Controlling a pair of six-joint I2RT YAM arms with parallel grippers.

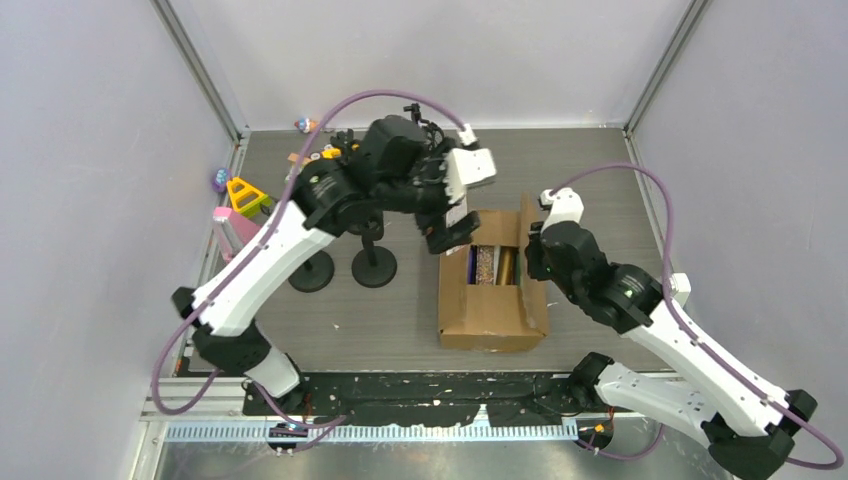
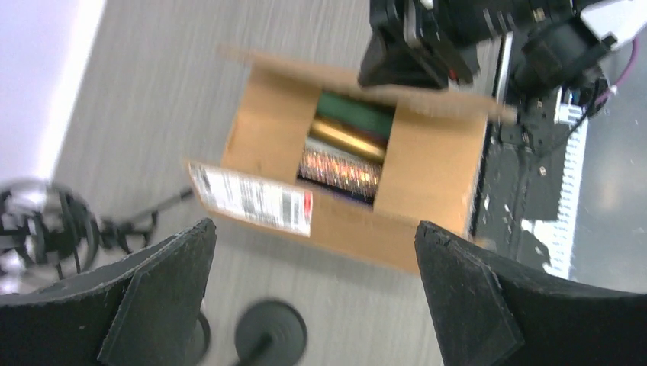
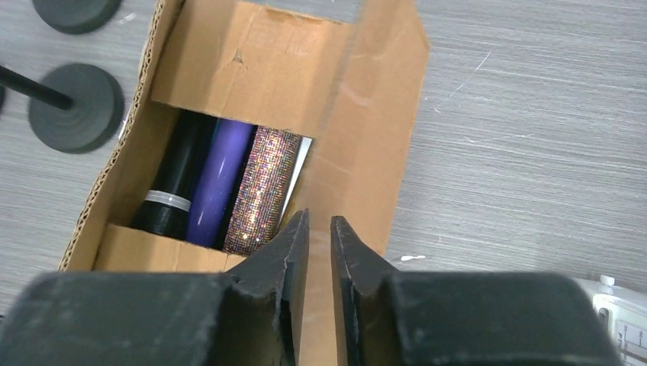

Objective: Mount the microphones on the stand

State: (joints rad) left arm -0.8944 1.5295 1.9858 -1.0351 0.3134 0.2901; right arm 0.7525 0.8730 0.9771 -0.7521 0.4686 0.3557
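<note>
Right fingers (image 3: 294,252) slightly open by cardboard box (image 3: 252,65) flap; barcode label (image 2: 252,200) illegible.

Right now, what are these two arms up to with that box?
They look set to take mics out of the cardboard box. The right gripper seems poised by the box's flap, probably to steady it. The left gripper hangs wide open above the box, holding nothing. The mics in view lie inside the box, and two stands wait beside it.
</note>
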